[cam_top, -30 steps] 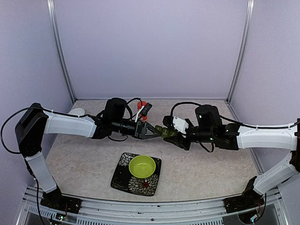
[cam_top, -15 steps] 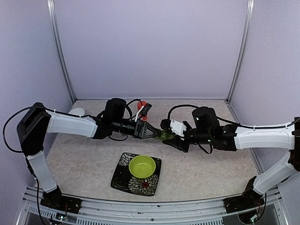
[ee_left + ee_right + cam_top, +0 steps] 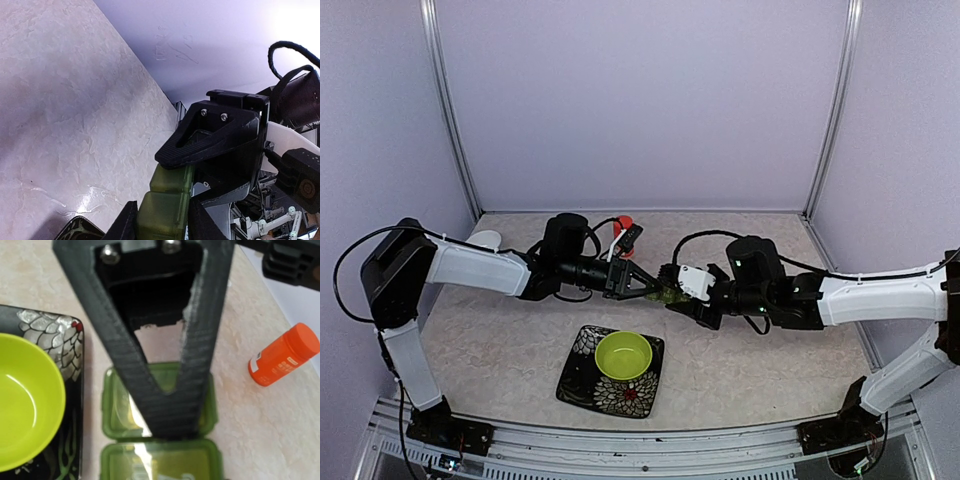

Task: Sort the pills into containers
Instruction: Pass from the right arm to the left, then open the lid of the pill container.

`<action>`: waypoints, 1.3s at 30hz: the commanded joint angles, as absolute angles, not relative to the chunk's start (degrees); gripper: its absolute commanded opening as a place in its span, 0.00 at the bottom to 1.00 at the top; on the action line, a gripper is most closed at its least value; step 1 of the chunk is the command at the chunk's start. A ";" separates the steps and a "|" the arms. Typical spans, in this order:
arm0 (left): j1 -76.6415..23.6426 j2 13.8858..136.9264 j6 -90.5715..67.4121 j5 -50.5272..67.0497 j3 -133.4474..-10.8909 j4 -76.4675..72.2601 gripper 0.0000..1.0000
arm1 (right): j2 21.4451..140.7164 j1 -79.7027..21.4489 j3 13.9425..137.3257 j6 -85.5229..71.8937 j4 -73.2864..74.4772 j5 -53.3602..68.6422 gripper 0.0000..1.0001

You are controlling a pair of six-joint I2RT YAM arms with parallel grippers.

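Observation:
The dark green pillbox hangs above the table between both arms. My left gripper is closing on its near end. My right gripper is shut on the other end; one of its fingers lies against the box. In the right wrist view the lids of the pillbox face the camera, closed, with a left finger across one. No pills show.
A lime-green bowl sits on a dark patterned plate just in front of the grippers; what I see of its inside is bare. An orange bottle stands behind the left gripper. A white round object lies at the far left.
The right arm has carried the pillbox a little to the left. The left fingers, wide apart before, are closing onto it.

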State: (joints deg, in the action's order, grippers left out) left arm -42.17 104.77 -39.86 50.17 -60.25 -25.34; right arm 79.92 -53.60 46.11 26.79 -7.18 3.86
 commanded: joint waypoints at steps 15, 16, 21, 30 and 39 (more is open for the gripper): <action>-42.45 102.77 -41.75 47.55 -59.12 -28.79 0.28 | 80.56 -55.16 49.18 23.01 -4.41 6.45 0.61; -42.45 102.58 -42.01 47.19 -59.00 -28.79 0.28 | 80.31 -55.16 49.06 22.99 -4.62 6.34 0.61; -42.28 101.84 -43.62 45.90 -58.87 -28.30 0.28 | 81.25 -56.37 49.97 25.48 -3.17 1.32 0.60; -42.10 100.97 -45.06 43.44 -58.33 -27.10 0.26 | 83.26 -59.96 52.04 28.75 -2.17 -10.89 0.52; -41.34 101.26 -46.91 42.71 -57.41 -28.05 0.23 | 84.34 -62.79 52.58 32.11 -2.23 -16.17 0.50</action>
